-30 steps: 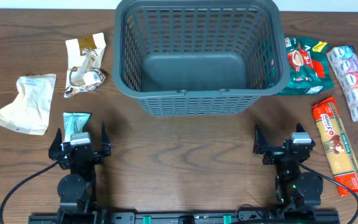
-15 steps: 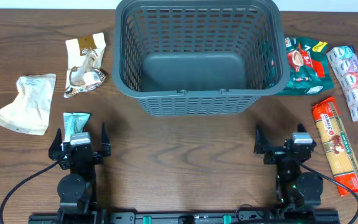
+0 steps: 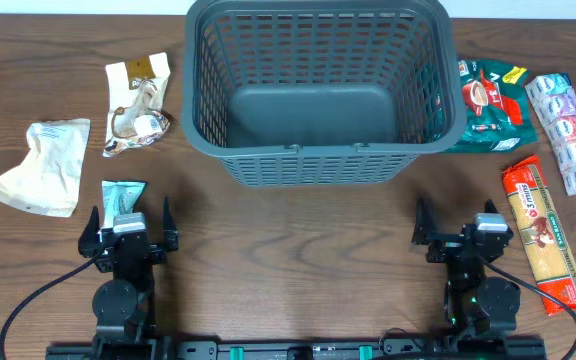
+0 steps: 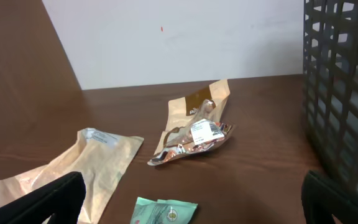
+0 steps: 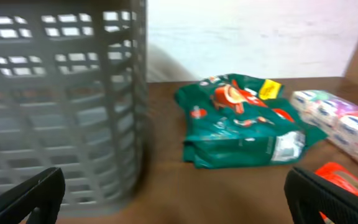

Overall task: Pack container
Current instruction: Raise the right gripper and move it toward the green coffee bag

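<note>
The container (image 3: 313, 112) stands upright at the far middle of the table (image 3: 298, 240). At the near left, the left gripper (image 3: 128, 213) has its jaws spread wide and holds nothing, and a teal packet (image 3: 122, 194) lies on the wood just ahead of it. At the near right, the right gripper (image 3: 455, 216) is also spread wide and holds nothing. A green bag (image 3: 488, 105) lies just right of the container, and a beige pouch (image 3: 38, 165) lies well to its left.

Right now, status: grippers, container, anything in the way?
Left gripper open, empty. Right gripper open, empty. Container upright, nothing inside. Teal packet just ahead of left gripper.
</note>
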Robot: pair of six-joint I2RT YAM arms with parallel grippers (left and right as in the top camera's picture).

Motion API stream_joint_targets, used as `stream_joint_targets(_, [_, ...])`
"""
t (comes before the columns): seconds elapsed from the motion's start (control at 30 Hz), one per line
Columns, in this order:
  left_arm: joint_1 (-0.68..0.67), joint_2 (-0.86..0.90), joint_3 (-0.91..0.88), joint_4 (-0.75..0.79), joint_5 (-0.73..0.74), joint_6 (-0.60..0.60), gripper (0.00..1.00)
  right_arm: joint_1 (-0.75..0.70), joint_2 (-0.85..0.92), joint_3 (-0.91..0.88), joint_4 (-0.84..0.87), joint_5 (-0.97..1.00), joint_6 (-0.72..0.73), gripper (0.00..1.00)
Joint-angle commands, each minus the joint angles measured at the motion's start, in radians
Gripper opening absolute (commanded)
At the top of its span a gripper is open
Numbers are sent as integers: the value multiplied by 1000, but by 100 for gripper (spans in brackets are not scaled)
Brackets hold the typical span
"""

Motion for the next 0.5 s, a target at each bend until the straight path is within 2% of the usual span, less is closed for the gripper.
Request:
stream_joint_targets(0.0, [5, -6, -30, -18, -19, 5, 99, -9, -9, -10, 18, -43, 77, 99])
stream_joint_targets(0.27, [5, -6, -30, -18, -19, 5, 99, -9, -9, 26, 32, -2, 75, 99])
stream_joint_targets(0.47, [5, -6, -30, -18, -19, 5, 99, -9, -9, 61, 134, 24, 72, 99])
